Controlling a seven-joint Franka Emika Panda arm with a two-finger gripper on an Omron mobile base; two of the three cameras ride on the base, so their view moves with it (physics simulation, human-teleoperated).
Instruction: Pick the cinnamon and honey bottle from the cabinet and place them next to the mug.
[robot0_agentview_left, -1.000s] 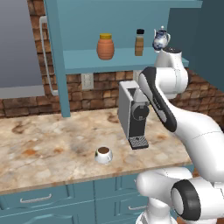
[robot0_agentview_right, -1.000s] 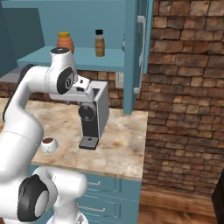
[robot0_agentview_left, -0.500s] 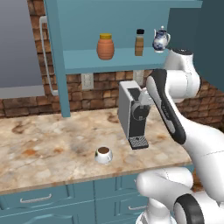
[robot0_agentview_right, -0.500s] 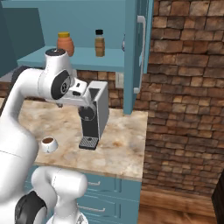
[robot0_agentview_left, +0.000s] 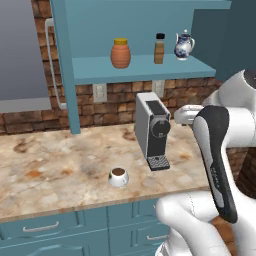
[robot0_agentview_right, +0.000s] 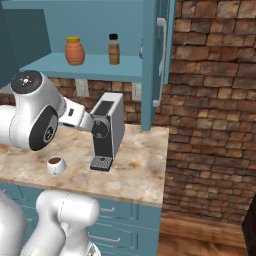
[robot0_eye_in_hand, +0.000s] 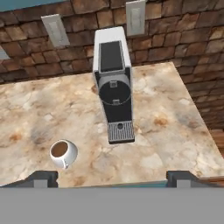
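Note:
The honey bottle (robot0_agentview_left: 120, 53) (robot0_agentview_right: 74, 51) and the slim cinnamon (robot0_agentview_left: 159, 48) (robot0_agentview_right: 114, 49) stand upright and apart on the open shelf of the teal cabinet (robot0_agentview_left: 140, 68) (robot0_agentview_right: 85, 67). Below, on the marble counter, the white mug (robot0_agentview_left: 118, 176) (robot0_agentview_right: 55, 164) (robot0_eye_in_hand: 62, 153) with brown liquid sits to the left of a coffee machine (robot0_agentview_left: 154, 130) (robot0_agentview_right: 107, 130) (robot0_eye_in_hand: 113, 83). My gripper (robot0_eye_in_hand: 112, 178) hangs over the counter's front edge, well below the shelf. It looks down at the machine and mug, open wide with nothing between its fingertips (robot0_eye_in_hand: 43, 176).
A blue-and-white teapot (robot0_agentview_left: 183, 45) stands at the shelf's right end beside the cinnamon. The cabinet's side panel (robot0_agentview_right: 152, 60) and a brick wall (robot0_agentview_right: 215, 100) close off the right. Bare counter (robot0_agentview_left: 55, 160) stretches left of the mug. Teal drawers (robot0_agentview_left: 45, 227) run below.
My arm has swung down and to the right in the left base view, away from the shelf's level. The jaws have opened. Bottles, mug and machine have not moved.

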